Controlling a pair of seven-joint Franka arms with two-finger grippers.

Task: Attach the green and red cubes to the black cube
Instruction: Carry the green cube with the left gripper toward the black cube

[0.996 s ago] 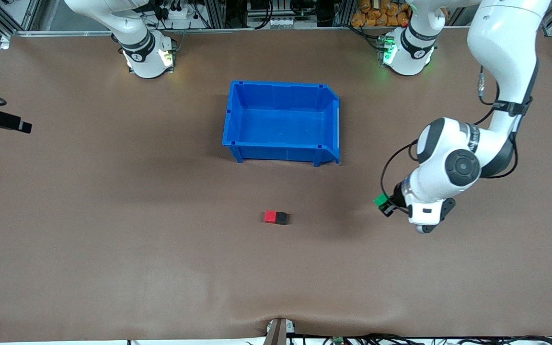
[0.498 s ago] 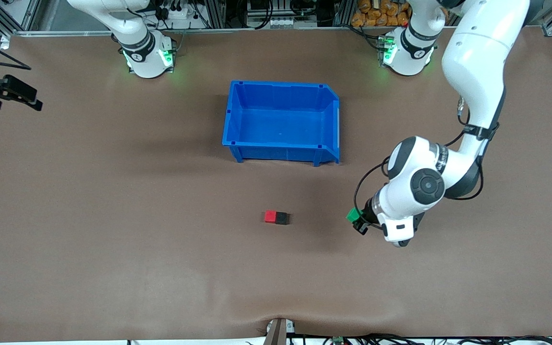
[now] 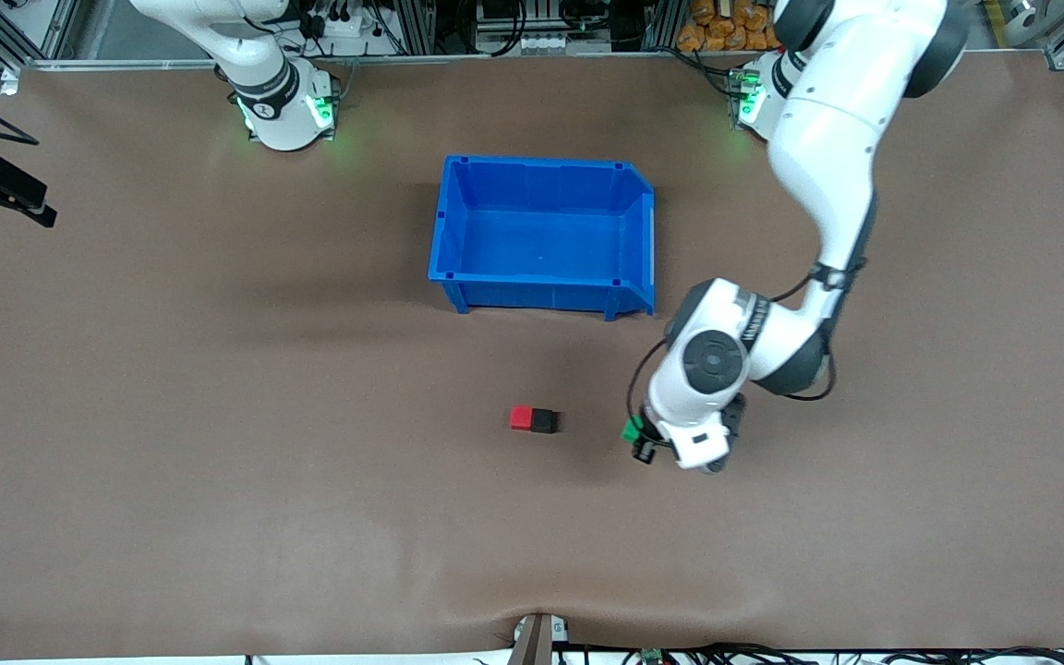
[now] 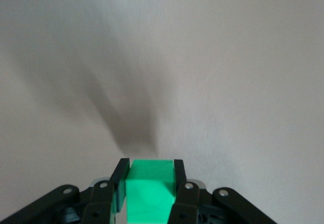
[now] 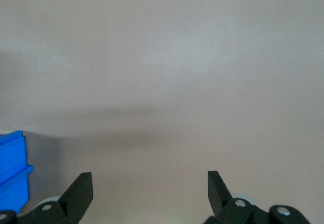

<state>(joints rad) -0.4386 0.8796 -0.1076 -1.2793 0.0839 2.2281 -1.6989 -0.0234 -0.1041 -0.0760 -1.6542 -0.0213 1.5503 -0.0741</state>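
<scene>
Brown surface (image 3: 218, 480) is carrying a blue bin (image 3: 541, 294); nearer your front camera, the red cube (image 3: 521, 418) is touching the black cube (image 3: 544, 421) mid-surface. Your left gripper (image 3: 640, 441) is hanging over the surface beside them. At your left wrist, its fingers (image 4: 119, 179) are clamping the green cube (image 4: 149, 191). At your right wrist, the right gripper (image 5: 149, 189) is waiting, fingers spread wide, holding nothing.

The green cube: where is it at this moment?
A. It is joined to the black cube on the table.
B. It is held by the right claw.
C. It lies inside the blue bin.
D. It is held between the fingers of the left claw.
D: the left claw is shut on the green cube, above the bare table, apart from the red cube and black cube, which sit joined.
</scene>
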